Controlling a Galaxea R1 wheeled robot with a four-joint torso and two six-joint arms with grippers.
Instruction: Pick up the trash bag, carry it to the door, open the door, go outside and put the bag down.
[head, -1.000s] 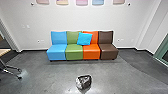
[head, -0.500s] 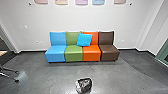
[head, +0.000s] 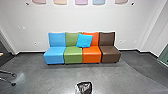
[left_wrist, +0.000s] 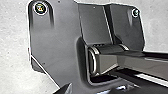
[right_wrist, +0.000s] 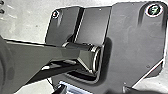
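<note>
Open grey floor (head: 45, 77) separates the black-and-silver plastic bag (head: 85, 88) from the four-coloured seats (head: 73, 54); left gripper (left_wrist: 96, 90), right gripper (right_wrist: 94, 90): cannot tell their state.

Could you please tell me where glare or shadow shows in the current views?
Head view: a soft shadow under the seats, pale sheen on the floor, whitish highlights on the trash bag; left wrist view: a bright rim highlight at the jointed bar.

The trash bag (head: 84, 88), dark with pale, shiny patches and crumpled, sits on the floor (head: 50, 80) in front of the couch's (head: 91, 51) middle, apart from it.
</note>
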